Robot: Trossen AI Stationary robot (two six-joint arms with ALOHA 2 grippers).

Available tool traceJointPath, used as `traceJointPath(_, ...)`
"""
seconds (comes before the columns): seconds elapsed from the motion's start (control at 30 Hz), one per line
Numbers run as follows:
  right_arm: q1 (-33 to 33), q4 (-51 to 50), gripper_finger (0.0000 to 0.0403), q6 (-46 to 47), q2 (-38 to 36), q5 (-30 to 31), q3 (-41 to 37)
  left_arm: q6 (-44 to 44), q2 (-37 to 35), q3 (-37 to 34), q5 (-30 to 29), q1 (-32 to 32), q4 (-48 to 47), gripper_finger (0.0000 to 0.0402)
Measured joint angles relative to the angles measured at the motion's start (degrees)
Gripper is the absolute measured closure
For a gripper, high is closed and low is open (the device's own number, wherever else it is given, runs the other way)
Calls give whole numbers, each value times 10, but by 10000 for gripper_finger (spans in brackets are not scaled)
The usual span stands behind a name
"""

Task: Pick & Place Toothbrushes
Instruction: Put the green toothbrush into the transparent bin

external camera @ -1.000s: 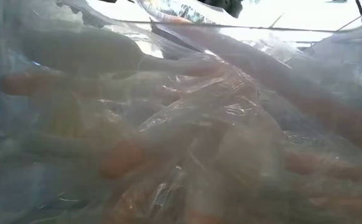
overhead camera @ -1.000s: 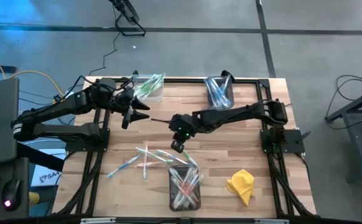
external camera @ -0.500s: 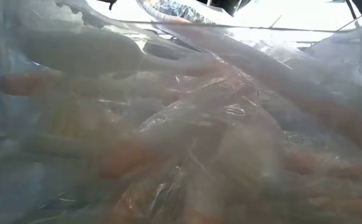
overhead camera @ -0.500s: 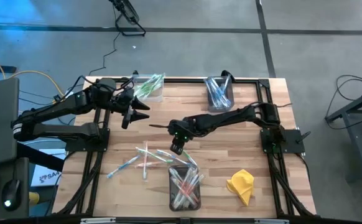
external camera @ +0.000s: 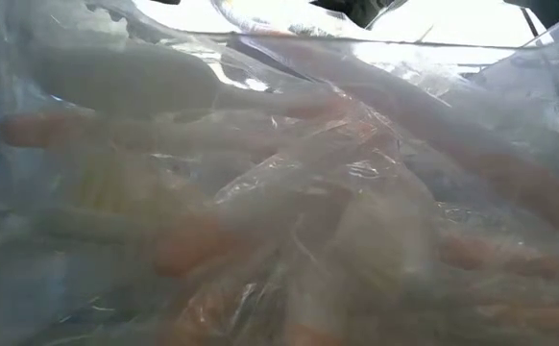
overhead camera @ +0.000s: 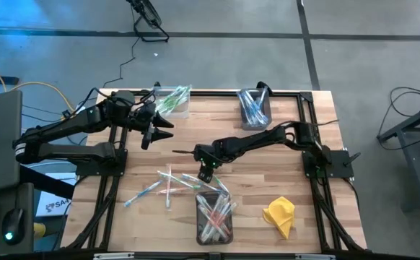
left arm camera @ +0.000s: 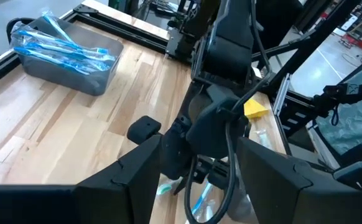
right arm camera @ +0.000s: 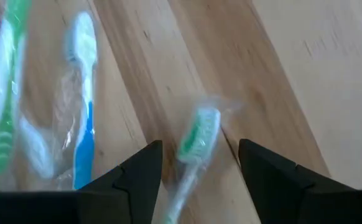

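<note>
The light wooden slatted table (overhead camera: 296, 180) carries three small rectangular plastic bins: a clear one with green-accented toothbrushes (overhead camera: 172, 101) at the far left, a dark grey one with blue-accented toothbrushes (overhead camera: 254, 107) at the far middle, and a dark grey one with pink-red-accented toothbrushes (overhead camera: 214, 214) at the near edge. A crumpled yellow cloth (overhead camera: 280, 215) lies near the right of the near bin. A loose scatter of wrapped white toothbrushes (overhead camera: 168, 184) lies on the bare wood just left of the near bin.

Step in hand: pickup from the loose scatter. The right gripper (overhead camera: 207, 172) is stretched across the table and poised above the right end of the scatter, between the centre of the table and the near bin. The left gripper (overhead camera: 154, 128) waits above the table just beside the green bin, fingers spread wide and empty.

In the right wrist view, the right gripper (right arm camera: 199, 180) stands with both dark fingers (right arm camera: 137, 177) parted wide and holding nothing. A green-accented wrapped toothbrush (right arm camera: 193, 152) lies flat on the wood directly between them, its bristle head clear of both fingers. A blue-accented toothbrush (right arm camera: 84, 124) and a second green toothbrush (right arm camera: 5, 99) lie beside it, outside the jaws.

Next move, as judged: lower straight down until the fingers bracket the shaft, then close. The thin shaft and slick wrapper may slip; the neighbouring blue piece lies close to one finger.
</note>
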Motion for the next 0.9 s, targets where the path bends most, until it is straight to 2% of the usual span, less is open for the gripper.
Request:
traceJointPath(0.2, 0, 6, 201, -2, 6, 22, -2, -1, 0, 0, -1, 0, 0, 197)
traceJointPath(0.33, 0, 9, 222, 0, 13, 19, -1, -1, 0, 0, -1, 0, 0, 197)
traceJointPath(0.5, 0, 6, 270, 0, 14, 30, -1, -4, 0, 0, -1, 0, 0, 197)
traceJointPath(0.77, -1, 3, 375, 2, 14, 40, -2, -5, 0, 0, -1, 0, 0, 197)
traceJointPath(0.9, -1, 6, 387, 2, 11, 37, -2, -5, 0, 0, -1, 0, 0, 197)
